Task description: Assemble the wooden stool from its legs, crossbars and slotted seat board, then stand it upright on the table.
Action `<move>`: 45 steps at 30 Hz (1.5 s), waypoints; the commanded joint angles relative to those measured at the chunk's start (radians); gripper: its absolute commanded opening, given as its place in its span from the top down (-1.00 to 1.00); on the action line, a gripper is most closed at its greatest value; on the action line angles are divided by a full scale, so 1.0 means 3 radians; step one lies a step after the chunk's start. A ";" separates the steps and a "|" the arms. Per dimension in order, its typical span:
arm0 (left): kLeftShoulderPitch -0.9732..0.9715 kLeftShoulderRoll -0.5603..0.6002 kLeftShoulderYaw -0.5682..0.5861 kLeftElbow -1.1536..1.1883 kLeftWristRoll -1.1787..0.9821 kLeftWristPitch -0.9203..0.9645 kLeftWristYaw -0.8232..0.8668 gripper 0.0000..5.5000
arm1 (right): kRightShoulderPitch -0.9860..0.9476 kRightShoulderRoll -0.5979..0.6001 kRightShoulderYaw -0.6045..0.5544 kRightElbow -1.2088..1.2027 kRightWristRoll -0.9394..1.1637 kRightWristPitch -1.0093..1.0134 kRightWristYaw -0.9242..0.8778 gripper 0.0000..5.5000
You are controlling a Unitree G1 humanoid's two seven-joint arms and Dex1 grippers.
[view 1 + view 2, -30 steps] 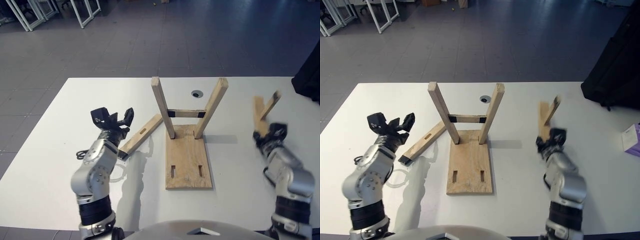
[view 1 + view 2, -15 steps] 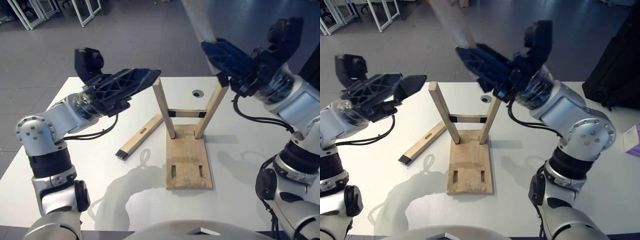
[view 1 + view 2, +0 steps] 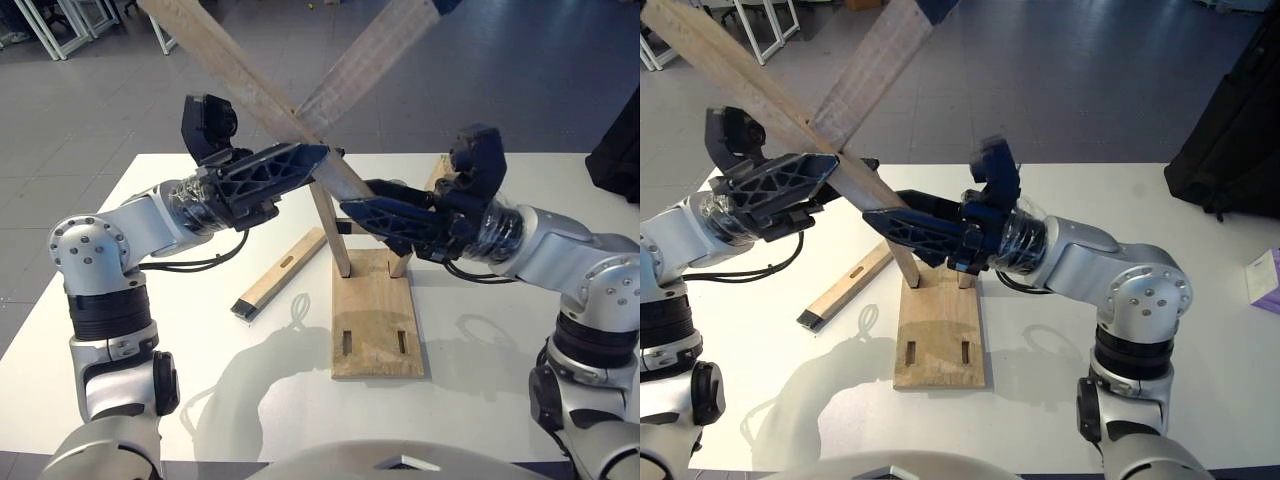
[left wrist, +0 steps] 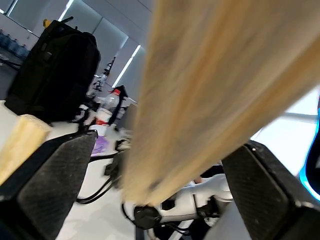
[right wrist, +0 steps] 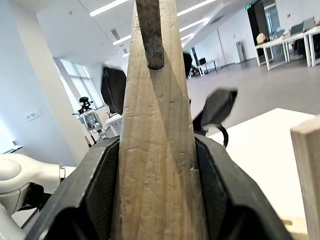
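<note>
Passing the raised leg and its crossbar from the right gripper to the left seems the step now. The leg (image 3: 370, 50) is gripped by the right fingers, the left fingers are closing on it, and they are high over the tabletop (image 3: 480, 380). The leg and its crossbar should stay joined, then be lowered slowly. The seat board (image 3: 375, 300) lies flat below, with two standing legs (image 3: 338, 245) fixed at its far end; these could be bumped on the way down. A loose stick (image 3: 283, 268) lies beside them
</note>
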 commanded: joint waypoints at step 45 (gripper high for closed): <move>0.1746 -0.0044 -0.1223 -0.0765 0.3735 -0.3258 -0.2044 0.26 | 0.1866 -0.1206 0.0259 0.0289 -0.1809 -0.0785 0.1030 -0.90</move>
